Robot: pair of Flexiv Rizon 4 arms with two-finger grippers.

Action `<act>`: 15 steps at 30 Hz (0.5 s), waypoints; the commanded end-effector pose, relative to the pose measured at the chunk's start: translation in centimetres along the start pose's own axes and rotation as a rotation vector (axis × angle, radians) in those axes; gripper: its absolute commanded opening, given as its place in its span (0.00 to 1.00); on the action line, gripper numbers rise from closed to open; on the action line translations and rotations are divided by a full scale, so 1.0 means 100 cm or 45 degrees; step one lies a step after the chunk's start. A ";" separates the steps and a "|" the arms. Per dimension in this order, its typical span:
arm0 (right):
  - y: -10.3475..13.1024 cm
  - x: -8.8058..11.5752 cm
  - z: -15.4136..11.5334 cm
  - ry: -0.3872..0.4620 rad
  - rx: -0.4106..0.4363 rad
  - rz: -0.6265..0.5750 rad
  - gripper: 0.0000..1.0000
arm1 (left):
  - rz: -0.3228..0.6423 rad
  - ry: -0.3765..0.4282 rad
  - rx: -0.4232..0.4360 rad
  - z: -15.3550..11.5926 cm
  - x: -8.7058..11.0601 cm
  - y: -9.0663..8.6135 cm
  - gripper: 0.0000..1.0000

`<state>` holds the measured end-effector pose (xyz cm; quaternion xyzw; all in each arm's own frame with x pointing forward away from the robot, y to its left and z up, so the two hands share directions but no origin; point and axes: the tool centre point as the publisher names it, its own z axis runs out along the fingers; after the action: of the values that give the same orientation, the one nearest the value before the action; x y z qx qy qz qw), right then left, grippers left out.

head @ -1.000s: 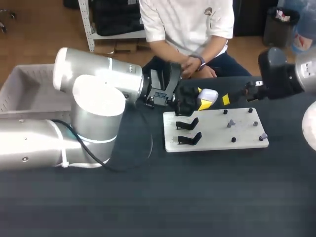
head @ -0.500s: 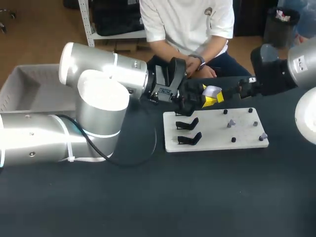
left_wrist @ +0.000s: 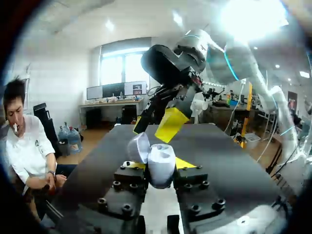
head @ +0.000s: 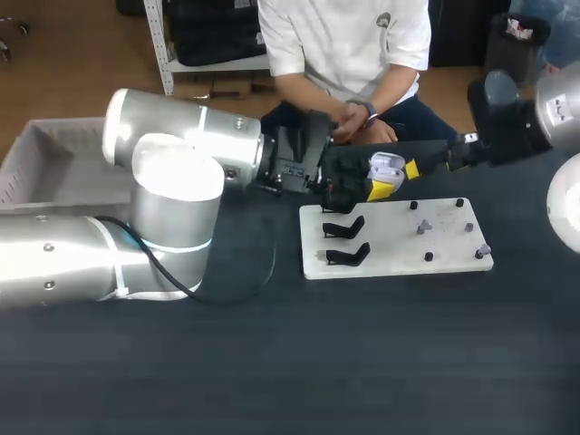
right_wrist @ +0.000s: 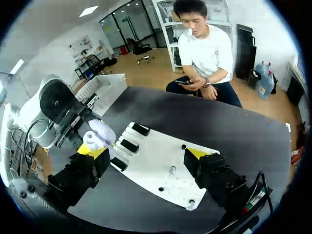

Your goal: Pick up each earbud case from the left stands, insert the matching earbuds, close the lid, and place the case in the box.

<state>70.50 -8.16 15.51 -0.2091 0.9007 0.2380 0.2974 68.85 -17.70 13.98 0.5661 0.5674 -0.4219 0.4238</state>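
Yellow tips of the left gripper [left_wrist: 157, 168] are clamped on the white earbud case [left_wrist: 162, 163], one finger on each side. The case is held off the desk [head: 362, 362] with its lid [left_wrist: 138, 146] flipped open and the mouth turned towards the other arm. My read is that it's being presented for loading.

The right gripper [right_wrist: 145, 153] is spread wide with nothing between its fingers. In the head view one of its tips is just beside the case, at the case's 3 o'clock. I can't tell whether they touch, or whether anything is already seated inside the case.

The white board [head: 399, 240] is at 6 o'clock of the held case.
- **Stands:** the black stands [head: 343, 227] are on the board's 9 o'clock side, and the two in clear sight are empty.
- **Earbuds:** small grey pieces on the 3 o'clock half look like earbuds [head: 423, 226], parked among black pegs [head: 459, 203]. They're too small to be sure.

The box [head: 54, 163] is at 10 o'clock on the desk, well apart from the board, on the left arm's side. Drop-off looks like a short swing for that arm.

Step in hand is probably earbud insertion:
- The right gripper needs to fetch a bud and bring it to the open mouth.
- The left gripper has to keep the case rigid.
- Risk is the lid swinging into the path.
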 end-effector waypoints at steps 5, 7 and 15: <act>-0.006 0.019 -0.025 0.073 0.239 -0.045 1.00 | 0.005 -0.236 -0.006 -0.029 -0.011 -0.017 0.00; -0.012 0.028 -0.029 0.122 0.288 -0.040 1.00 | 0.000 -0.291 -0.005 -0.035 -0.017 -0.021 0.00; -0.022 0.065 -0.041 0.228 0.399 0.016 1.00 | -0.008 -0.352 -0.035 -0.035 -0.030 -0.021 0.00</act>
<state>66.59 -13.15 13.33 -0.1978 0.9409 0.1561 0.2262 67.11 -14.86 17.95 0.5080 0.5082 -0.4944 0.4892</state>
